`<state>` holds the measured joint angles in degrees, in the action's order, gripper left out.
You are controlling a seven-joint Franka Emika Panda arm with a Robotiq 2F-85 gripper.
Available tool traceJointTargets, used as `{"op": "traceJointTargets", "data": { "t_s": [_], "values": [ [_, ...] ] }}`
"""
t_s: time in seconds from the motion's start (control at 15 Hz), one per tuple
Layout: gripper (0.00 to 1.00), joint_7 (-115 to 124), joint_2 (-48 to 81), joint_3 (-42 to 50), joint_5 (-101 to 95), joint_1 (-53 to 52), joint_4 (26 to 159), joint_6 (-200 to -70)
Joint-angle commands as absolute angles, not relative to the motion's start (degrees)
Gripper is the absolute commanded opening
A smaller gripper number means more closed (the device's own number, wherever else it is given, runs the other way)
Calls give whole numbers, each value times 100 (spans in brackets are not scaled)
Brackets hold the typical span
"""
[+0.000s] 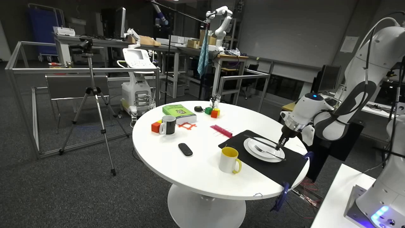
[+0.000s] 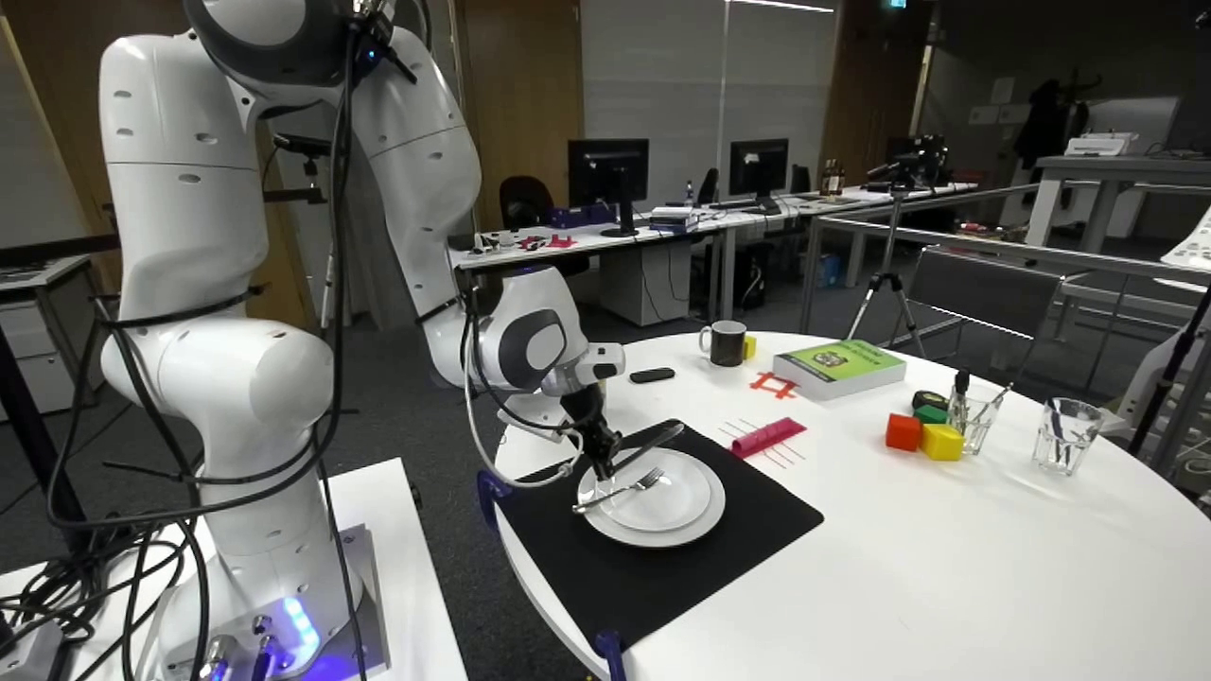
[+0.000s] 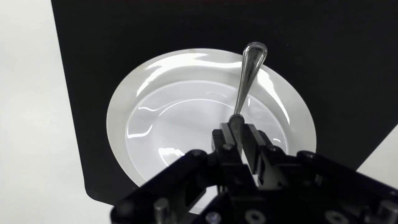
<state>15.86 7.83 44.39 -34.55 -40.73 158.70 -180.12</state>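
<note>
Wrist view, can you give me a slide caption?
Gripper holding a knife above stacked white plates on a black mat, a fork lying on the plates.

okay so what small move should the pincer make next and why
Probably a slight, straight lift: the pincer grips the knife near one end, low over the stacked plates, and the fork lies on them, so moving sideways first might knock it.

A slim, shiny metal knife slants above the stacked white plates, gripped by the claw near one end (rounded and dull in the wrist view); its other end reaches past their rim, over the black mat.
</note>
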Motion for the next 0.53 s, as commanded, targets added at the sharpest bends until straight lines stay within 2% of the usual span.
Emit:
{"op": "traceJointTargets", "data": {
  "t_s": [0.0,0.47],
  "values": [
    [4,1473,264,3559,-3822,-3017,15955,-17902],
    [4,1538,684,2057,-3798,-1462,15889,-18096]
  ]
}}
